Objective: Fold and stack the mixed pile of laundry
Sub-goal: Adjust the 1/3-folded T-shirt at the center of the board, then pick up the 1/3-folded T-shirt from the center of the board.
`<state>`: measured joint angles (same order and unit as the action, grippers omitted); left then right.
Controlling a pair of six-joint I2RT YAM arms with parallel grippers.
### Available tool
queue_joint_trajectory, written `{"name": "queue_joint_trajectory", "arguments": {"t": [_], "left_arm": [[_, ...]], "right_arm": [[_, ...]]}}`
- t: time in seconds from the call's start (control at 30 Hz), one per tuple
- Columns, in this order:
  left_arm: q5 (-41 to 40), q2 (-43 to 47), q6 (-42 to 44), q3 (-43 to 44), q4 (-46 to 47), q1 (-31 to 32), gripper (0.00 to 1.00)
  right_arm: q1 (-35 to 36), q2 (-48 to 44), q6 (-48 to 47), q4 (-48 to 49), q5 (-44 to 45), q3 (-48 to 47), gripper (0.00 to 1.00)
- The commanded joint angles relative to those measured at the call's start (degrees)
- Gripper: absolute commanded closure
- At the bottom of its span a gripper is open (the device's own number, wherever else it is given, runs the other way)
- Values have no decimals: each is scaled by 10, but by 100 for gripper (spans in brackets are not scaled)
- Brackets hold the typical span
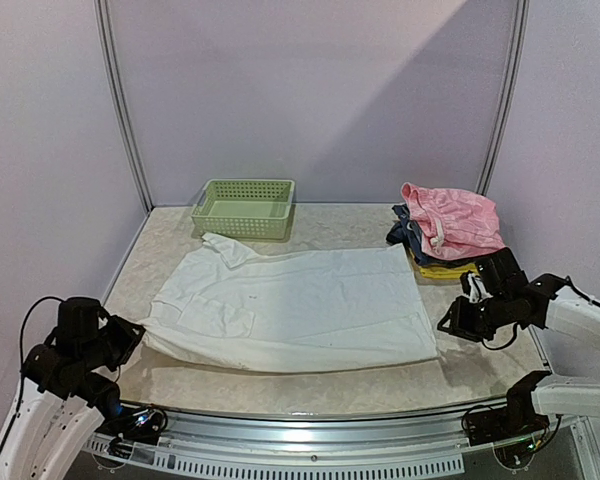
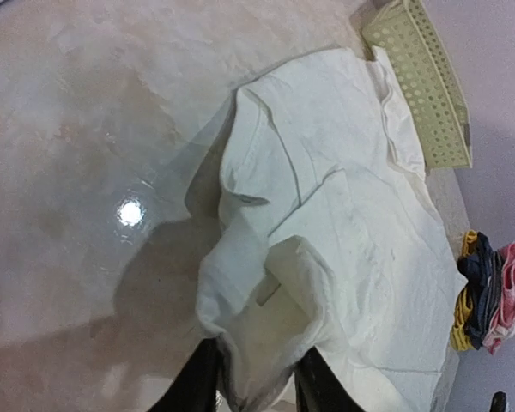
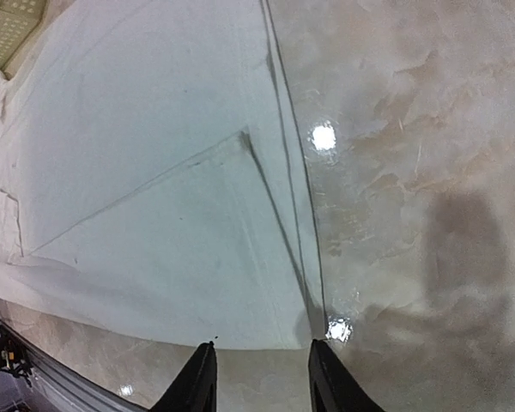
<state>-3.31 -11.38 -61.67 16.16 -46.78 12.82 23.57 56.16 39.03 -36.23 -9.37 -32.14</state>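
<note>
Your white shirt (image 1: pixel 300 305) lies spread out nearly flat across the middle of the tabletop (image 1: pixel 330 385), its straight hem toward the right side and its collar and sleeve end toward the left. In the overhead view the collar end reaches back to just beside the pale green lattice basket (image 1: pixel 242 225), which stands at the rear left.

Your left fingers (image 2: pixel 195 386) sit low at the shirt's left edge. They stand apart, and a rumpled, raised fold of the white cloth lies in the gap between them. From the left wrist view you cannot tell whether either finger presses on that fold.

Your right fingers (image 3: pixel 326 384) hover at the shirt's near right corner. They are spread, with only bare marbled tabletop and the shirt's near edge showing between them. The corner of the cloth lies just ahead of the right-hand finger, flat on the surface, with a diagonal crease running across the layer beyond it.

Your pink garment (image 1: pixel 455 220), with a pale drawstring showing on it, rests crumpled on top of the folded dark blue and yellow clothes (image 1: pixel 427 266) at the rear right, near the shirt's far right corner.
</note>
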Motion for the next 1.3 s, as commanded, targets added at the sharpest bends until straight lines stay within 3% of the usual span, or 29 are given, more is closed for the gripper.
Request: {"name": "queue_joint_trajectory", "arguments": {"t": [0.0, 0.07, 0.13, 0.23, 0.3, 0.77, 1.27], "left_arm": [[-3, 78, -49, 30, -73, 8, 62], [-26, 100, -48, 63, -97, 8, 55], [-42, 107, -46, 82, -108, 8, 43], [-48, 94, -35, 81, -76, 8, 30], [-46, 80, -22, 70, -36, 8, 28], [-64, -247, 195, 138, 182, 11, 33], [-94, -457, 314, 208, 330, 14, 34]], "right_arm": [[-3, -44, 10, -22, 17, -10, 56], [-3, -57, 11, -32, 31, -18, 41], [-3, -66, 14, -35, 47, -26, 32], [-3, -73, 17, -18, 59, -36, 27], [-3, -72, 17, 3, 53, -43, 26], [9, 86, -51, 105, 17, -143, 22], [17, 203, -102, 133, 11, -206, 19]]}}
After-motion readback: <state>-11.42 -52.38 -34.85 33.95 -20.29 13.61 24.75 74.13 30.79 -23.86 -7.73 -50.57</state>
